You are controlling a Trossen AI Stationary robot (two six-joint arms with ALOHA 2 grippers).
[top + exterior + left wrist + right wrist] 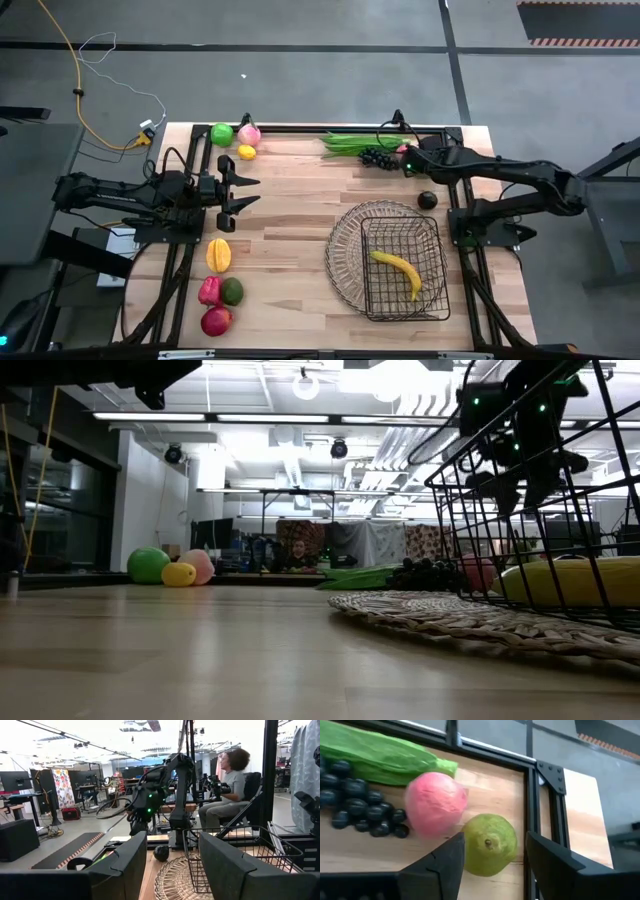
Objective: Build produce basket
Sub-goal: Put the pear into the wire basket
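The wooden table (300,200) carries all items. The basket (390,262), a dark rectangular wire piece on a round woven placemat, sits on the right half of the table toward the near edge. One yellow banana (398,270) lies inside the basket; nothing else shows inside it.

The right arm reaches to the far right corner of the table. The right gripper (495,851) hangs over a green pear-like fruit (489,844), its fingers (444,865) parted with one on each side of the fruit; whether they touch it cannot be told, and nothing is held. The left gripper (243,192) waits over the left half of the table, fingers (125,862) partly open and empty, pointing toward the basket.

The long green beans (350,143) lie along the far edge, with the dark grapes (378,157) just beside them. A pink peach (435,804) rests between the grapes and the green fruit, close against the latter. An avocado (428,200) sits near the basket's far rim.

At the far left, a green apple (221,133), a second pink peach (249,134) and a lemon (246,152) are grouped. Near the left front, a yellow pepper-like piece (218,255), a red pepper (209,291), another green fruit (232,291) and a red apple (216,321) cluster together.

A person (227,790) sits beyond the table.
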